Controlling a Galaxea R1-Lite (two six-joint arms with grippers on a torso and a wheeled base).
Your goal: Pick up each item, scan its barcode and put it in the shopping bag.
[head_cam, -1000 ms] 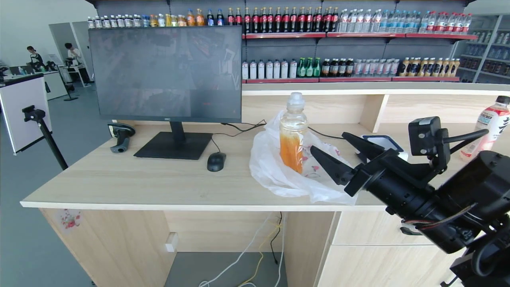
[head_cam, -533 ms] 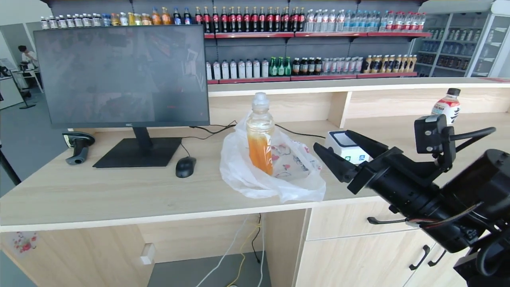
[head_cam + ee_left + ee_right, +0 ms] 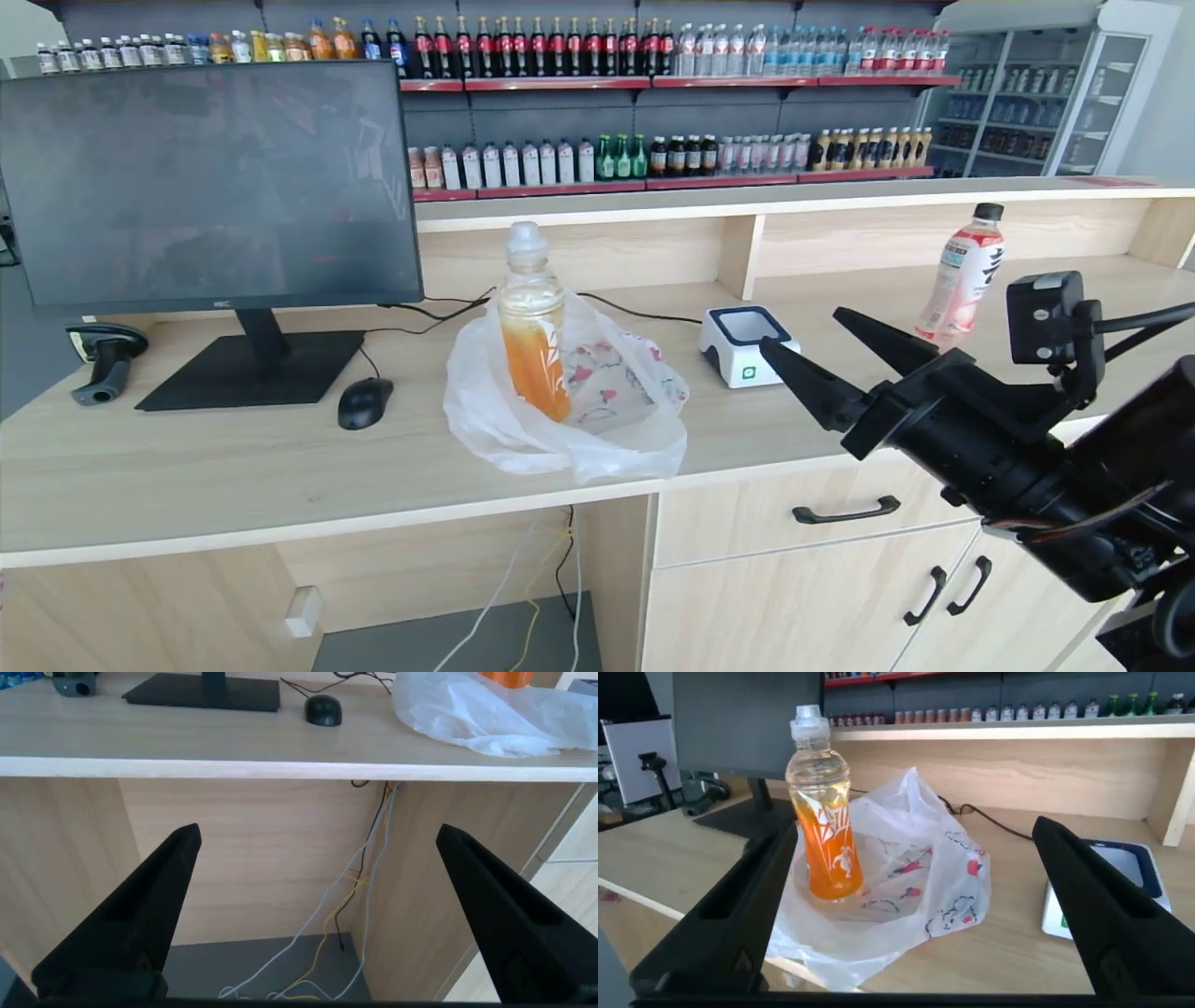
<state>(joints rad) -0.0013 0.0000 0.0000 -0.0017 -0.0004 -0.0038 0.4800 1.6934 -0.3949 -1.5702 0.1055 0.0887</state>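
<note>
Right pincer [image 3: 800,329] released, fingers spread wide, held over the right part of the worktop [image 3: 233,467] and pointed toward the shopping bag [image 3: 597,439]. Left pincer [image 3: 318,833] likewise released, held low, facing the panel beneath the worktop edge. Orange drink bottle [image 3: 534,322] stood upright inside the white shopping bag. White scanner box [image 3: 742,347] sat just right of the bag. Pink-labelled bottle [image 3: 963,275] stood upright farther right on the worktop, ungrasped.
</note>
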